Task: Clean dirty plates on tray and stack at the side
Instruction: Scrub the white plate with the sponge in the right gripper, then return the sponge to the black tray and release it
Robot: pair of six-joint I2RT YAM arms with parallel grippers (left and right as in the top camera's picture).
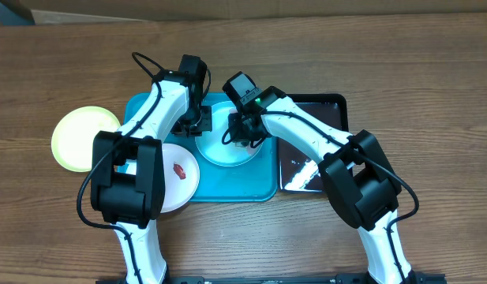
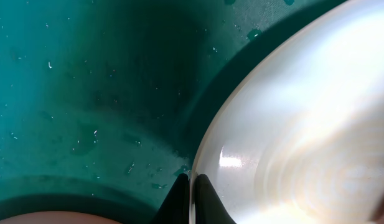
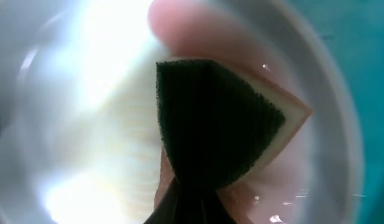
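The pale blue plate (image 1: 227, 150) lies in the middle of the turquoise tray (image 1: 259, 185). My left gripper (image 1: 194, 125) is shut on its left rim, and the rim (image 2: 198, 158) runs between the fingers (image 2: 192, 193). My right gripper (image 1: 241, 136) is shut on a green sponge (image 3: 216, 124) pressed onto the plate's inside (image 3: 86, 124). The white plate (image 1: 180, 177), with a red-brown bit on it, lies at the tray's front left. The yellow-green rimmed plate (image 1: 81, 138) sits on the table left of the tray.
A glossy black tray (image 1: 306, 170) stands right of the turquoise tray, partly under my right arm. The turquoise tray floor (image 2: 86, 93) is wet with small droplets. Bare wooden table (image 1: 432, 95) lies all around.
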